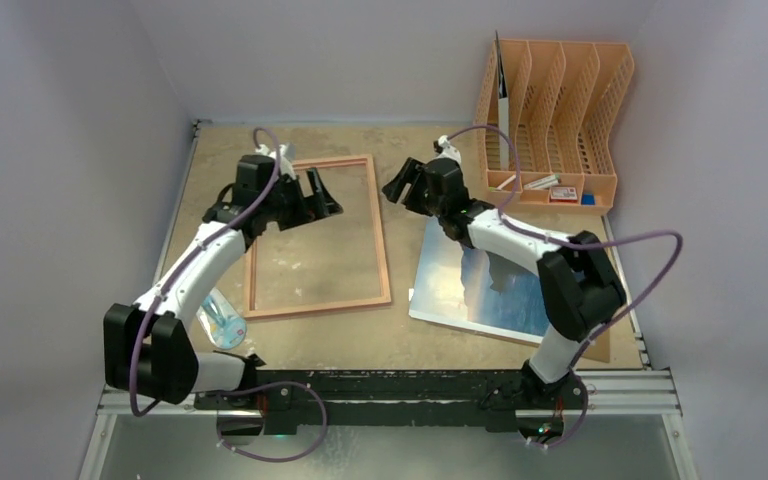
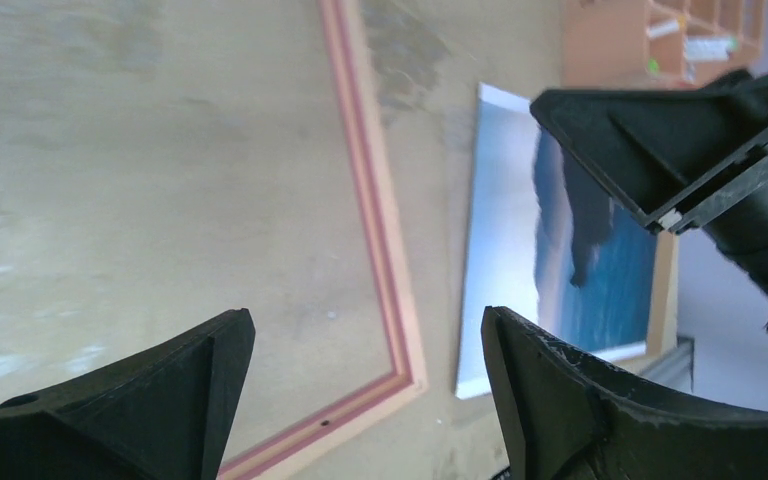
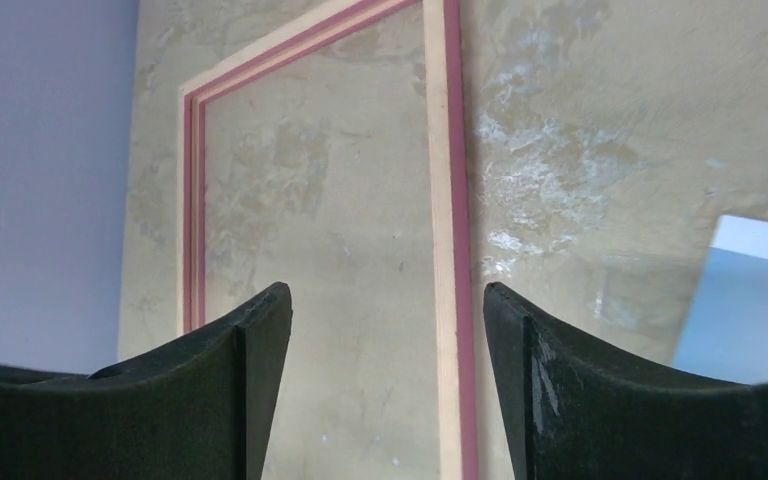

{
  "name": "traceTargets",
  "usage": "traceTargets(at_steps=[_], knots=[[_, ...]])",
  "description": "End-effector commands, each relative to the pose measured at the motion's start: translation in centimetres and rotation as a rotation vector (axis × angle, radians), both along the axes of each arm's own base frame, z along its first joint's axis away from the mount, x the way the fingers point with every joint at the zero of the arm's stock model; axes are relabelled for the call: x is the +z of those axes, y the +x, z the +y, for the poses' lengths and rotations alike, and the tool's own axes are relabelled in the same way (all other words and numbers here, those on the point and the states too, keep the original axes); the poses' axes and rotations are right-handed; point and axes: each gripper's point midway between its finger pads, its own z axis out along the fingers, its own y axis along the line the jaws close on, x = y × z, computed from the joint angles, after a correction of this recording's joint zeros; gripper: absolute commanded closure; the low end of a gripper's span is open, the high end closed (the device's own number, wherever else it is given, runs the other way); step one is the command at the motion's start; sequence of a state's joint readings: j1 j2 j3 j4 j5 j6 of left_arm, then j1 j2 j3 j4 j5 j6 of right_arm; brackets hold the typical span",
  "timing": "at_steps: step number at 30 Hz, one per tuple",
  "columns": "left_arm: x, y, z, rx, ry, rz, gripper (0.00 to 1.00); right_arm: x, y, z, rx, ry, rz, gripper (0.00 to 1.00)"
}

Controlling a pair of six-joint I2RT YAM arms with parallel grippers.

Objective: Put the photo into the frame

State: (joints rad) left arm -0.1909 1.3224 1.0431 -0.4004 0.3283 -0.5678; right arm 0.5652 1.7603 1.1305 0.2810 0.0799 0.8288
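The frame (image 1: pixel 381 240) lies flat on the table, left of centre, with the tabletop showing through its pane. Right of it lies the photo (image 1: pixel 480 285), picture side up, showing blue sea and dark cliffs. My left gripper (image 1: pixel 328 200) hovers open over the far part of the frame, holding nothing. In the left wrist view the frame's corner (image 2: pixel 400 360) and the photo (image 2: pixel 560 270) lie below the left gripper (image 2: pixel 368 335). My right gripper (image 1: pixel 396 183) stands open and empty by the frame's far right corner. In the right wrist view the frame's rail (image 3: pixel 450 250) runs between the open jaws of the right gripper (image 3: pixel 387 300).
An orange file rack (image 1: pixel 560 110) stands at the back right with small items at its foot. A brown backing sheet (image 1: pixel 600 345) pokes out from under the photo. A clear plastic item (image 1: pixel 222 320) lies by the left arm. Walls close in on the left, back and right.
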Motion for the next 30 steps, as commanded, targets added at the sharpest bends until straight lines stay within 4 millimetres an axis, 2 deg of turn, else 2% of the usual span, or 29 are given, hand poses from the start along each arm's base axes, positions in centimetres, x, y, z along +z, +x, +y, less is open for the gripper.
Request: traceTargets(at_steps=[1,3,5,8,11,15,19,24,27,30], knots=[[0.1,-1.1,-5.7,-0.14,-0.14,-0.027,0.13,-1.6,-2.9,-4.3,0.04,-0.246,0.002,0.25],[0.0,-1.3,-7.8,-0.16,-0.219,-0.028,0.13,-3.1,-4.9,-6.2,0.028,-0.29,0.034,0.23],[0.4,-0.9,-10.1,-0.184,-0.277,-0.023,0.14,-3.7,-6.9,-7.6,0.017,-0.293,0.057,0.22],[0.4,0.5,-12.7,-0.197,-0.251,-0.026,0.15,-4.0,-9.3,-9.2,-0.019,-0.234,0.094,0.23],[-0.8,0.8,-15.0,-0.229,-0.238,0.001,0.17,-4.5,-10.7,-11.3,-0.082,-0.15,0.145,0.25],[-3.7,-0.7,-18.1,-0.301,-0.215,0.07,0.23,-5.8,-12.0,-13.9,-0.174,-0.126,0.201,0.27],[-6.1,-2.2,-19.4,-0.315,-0.171,0.132,0.24,-6.1,-12.8,-15.9,-0.268,-0.145,0.215,0.26],[-7.9,-4.0,-21.2,-0.321,-0.197,0.177,0.25,-6.8,-13.4,-16.5,-0.293,-0.137,0.232,0.24],[-9.6,-4.7,-21.7,-0.302,-0.186,0.22,0.31,-7.4,-13.7,-16.9,-0.309,-0.132,0.254,0.24],[-11.8,-4.7,-21.2,-0.267,-0.112,0.237,0.4,-8.5,-14.2,-17.1,-0.31,-0.125,0.272,0.25]])
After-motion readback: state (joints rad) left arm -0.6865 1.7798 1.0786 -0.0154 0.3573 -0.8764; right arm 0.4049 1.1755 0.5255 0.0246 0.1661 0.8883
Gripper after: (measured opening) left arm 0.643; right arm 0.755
